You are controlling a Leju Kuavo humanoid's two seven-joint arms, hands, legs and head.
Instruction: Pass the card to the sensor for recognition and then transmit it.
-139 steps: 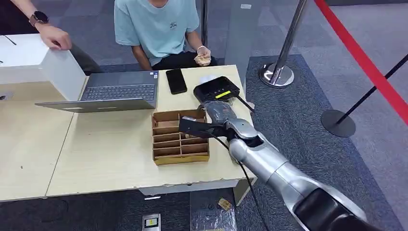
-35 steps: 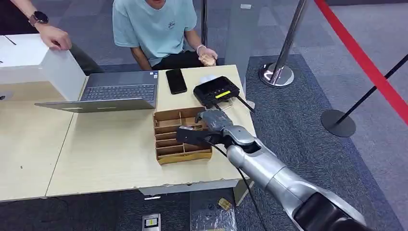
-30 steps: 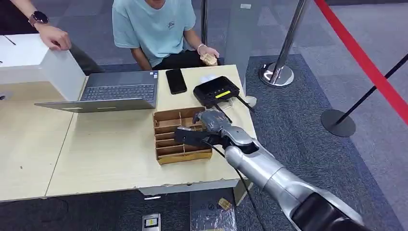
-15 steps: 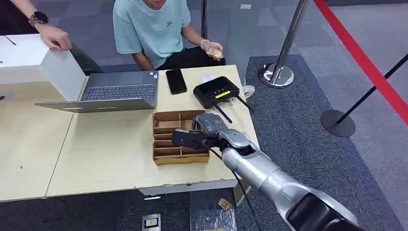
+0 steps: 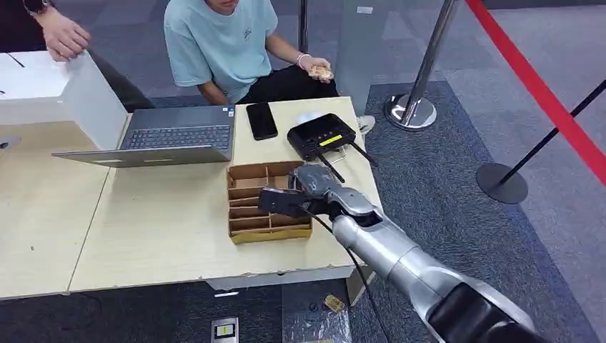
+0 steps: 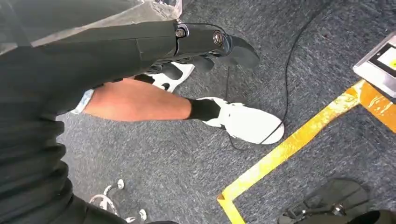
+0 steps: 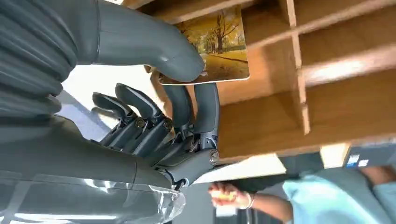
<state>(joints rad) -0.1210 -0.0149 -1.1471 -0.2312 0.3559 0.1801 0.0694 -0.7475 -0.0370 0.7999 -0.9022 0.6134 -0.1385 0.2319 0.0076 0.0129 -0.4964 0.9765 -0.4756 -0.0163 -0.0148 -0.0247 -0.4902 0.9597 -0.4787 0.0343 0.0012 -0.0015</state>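
On the worktop [image 5: 164, 229], centre frame, the box [image 5: 268, 204] has thin dividers that could snag my right hand [image 5: 312, 184]. Its fingers [image 7: 205, 105] and thumb pinch the card [image 7: 215, 44] shallowly over a slot; it could slip. My left hand [image 6: 205, 44] hangs, fingers open, empty.

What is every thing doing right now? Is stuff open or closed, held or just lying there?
Right hand: pinches the card between thumb and fingers, over the box.
Card: held, picture side showing.
Divided cardboard box: open on top.
Left hand: hangs over the carpet, holds nothing, fingers open.
Laptop: lid open.
Phone: lying flat, screen dark.
Black sensor: on the table, a yellow strip on it.
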